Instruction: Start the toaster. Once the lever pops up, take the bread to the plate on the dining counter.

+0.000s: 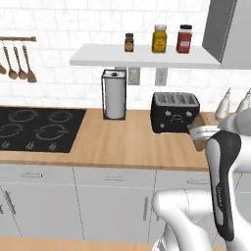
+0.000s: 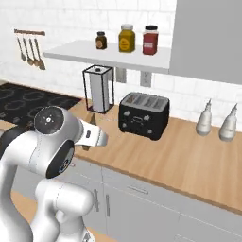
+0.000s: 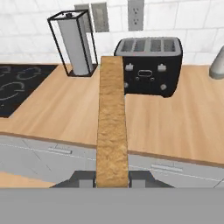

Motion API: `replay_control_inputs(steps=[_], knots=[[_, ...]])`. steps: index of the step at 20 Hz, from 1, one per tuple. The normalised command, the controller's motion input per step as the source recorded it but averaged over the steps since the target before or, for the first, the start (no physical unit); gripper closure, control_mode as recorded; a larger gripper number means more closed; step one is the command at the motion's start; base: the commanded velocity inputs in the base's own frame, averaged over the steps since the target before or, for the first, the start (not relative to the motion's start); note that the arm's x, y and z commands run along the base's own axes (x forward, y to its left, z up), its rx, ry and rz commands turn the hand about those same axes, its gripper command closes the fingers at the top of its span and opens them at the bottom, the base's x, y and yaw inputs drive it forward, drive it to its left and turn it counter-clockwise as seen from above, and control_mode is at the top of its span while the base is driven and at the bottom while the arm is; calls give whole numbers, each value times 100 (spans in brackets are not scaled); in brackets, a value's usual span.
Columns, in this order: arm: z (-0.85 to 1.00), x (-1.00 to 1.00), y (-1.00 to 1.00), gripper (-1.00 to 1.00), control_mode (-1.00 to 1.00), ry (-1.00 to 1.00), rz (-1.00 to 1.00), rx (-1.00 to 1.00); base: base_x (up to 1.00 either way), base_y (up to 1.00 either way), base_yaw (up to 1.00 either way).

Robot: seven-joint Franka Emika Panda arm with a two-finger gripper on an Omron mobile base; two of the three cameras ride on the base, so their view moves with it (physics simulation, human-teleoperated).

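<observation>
Between our pincer's tips we clamp the bread edge-on, clear of the toaster ahead, ready for carrying.

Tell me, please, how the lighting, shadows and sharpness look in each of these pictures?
Left base view: flat, even light, toaster slightly soft. Right base view: faint shadow beneath the shelf, no glare. Hand view: the bread runs edge-on up from the jaws, its crumb texture blurred close up.

Glossy blk toaster, rough bread, matt wood counter.
</observation>
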Motion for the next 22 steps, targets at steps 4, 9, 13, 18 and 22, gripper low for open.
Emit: replay_control_inputs(steps=[4,9,13,18,22], knots=[[0,0,0,100,100,0,0,0,-15,2,100],[0,0,0,100,100,0,0,0,-7,0,100],[0,0,0,100,100,0,0,0,-7,0,100],[0,0,0,100,100,0,0,0,-7,0,100],[0,0,0,100,100,0,0,0,-7,0,100]])
